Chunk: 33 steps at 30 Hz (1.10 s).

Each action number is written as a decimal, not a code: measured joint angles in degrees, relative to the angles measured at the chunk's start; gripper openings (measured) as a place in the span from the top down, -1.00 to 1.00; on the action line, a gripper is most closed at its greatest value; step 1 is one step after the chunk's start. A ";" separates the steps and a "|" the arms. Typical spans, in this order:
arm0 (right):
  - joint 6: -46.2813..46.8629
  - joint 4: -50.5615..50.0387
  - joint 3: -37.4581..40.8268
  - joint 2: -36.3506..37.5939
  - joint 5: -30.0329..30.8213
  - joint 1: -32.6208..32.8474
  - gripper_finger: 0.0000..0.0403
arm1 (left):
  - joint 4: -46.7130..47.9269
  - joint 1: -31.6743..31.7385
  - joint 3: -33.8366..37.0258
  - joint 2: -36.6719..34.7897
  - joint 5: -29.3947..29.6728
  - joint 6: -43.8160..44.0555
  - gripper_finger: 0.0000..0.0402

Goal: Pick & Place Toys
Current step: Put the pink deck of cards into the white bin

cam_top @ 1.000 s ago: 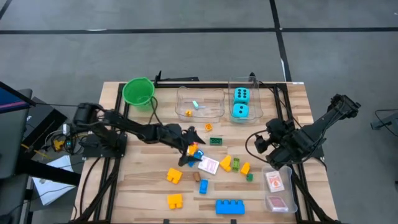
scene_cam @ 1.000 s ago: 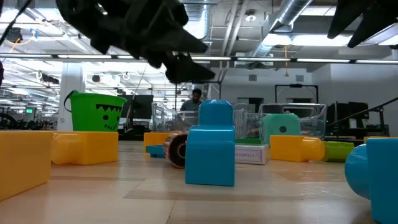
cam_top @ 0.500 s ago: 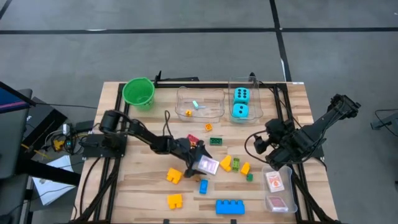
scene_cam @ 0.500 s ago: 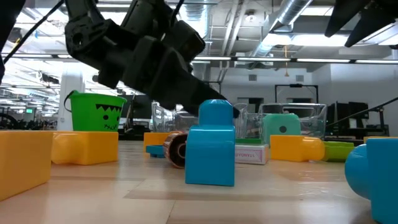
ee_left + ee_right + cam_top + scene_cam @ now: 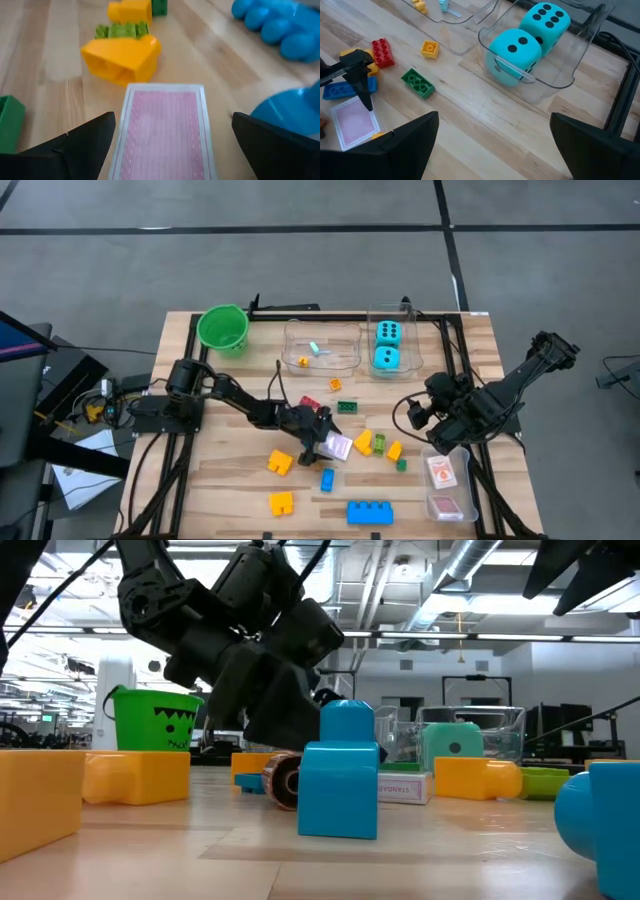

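Note:
A pink-and-white pack of playing cards (image 5: pixel 165 130) lies flat on the table (image 5: pixel 220 480) among the toys. My left gripper (image 5: pixel 172 117) is low over it and open, one finger on each side of the pack (image 5: pixel 337 446); in the low view the gripper (image 5: pixel 270 690) reaches down behind a blue block (image 5: pixel 340 775). Yellow (image 5: pixel 279 463), blue (image 5: pixel 369 512), red (image 5: pixel 310 402) and green (image 5: pixel 347 406) blocks lie scattered around. Two cyan dice (image 5: pixel 530 37) sit in a clear tub (image 5: pixel 393 368). My right gripper (image 5: pixel 494 120) waits open, raised at the table's right.
A green bucket (image 5: pixel 222 328) stands at the far left. A second clear tub (image 5: pixel 320 362) holds a few small pieces. Another tub (image 5: pixel 448 480) with cards is at the near right. A yellow block (image 5: pixel 122 57) lies just beyond the pack of cards.
My left gripper has come down and a little toward the table's near right, rolling slightly, until its open fingers stand low on either side of the pack of cards. The pack and the blocks have kept their places.

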<state>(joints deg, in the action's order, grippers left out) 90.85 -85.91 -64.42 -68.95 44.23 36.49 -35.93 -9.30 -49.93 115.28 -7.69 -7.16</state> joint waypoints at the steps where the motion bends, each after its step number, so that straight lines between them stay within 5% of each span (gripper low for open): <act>1: 0.00 0.02 0.00 -0.02 0.00 0.00 -0.86 | 0.38 -0.08 -0.01 0.00 0.45 -0.28 -0.98; 22: -2.97 2.62 0.00 -0.04 -0.37 0.04 -0.86 | 6.78 1.26 0.00 -0.02 1.31 -0.08 -0.95; 33: -2.90 2.60 0.00 -0.04 -0.33 0.04 -0.86 | 6.39 1.29 0.00 -0.02 1.77 0.43 -0.49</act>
<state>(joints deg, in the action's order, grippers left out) 87.95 -83.31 -64.42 -68.99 43.90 36.53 -29.54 -8.01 -49.93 115.26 -5.91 -6.74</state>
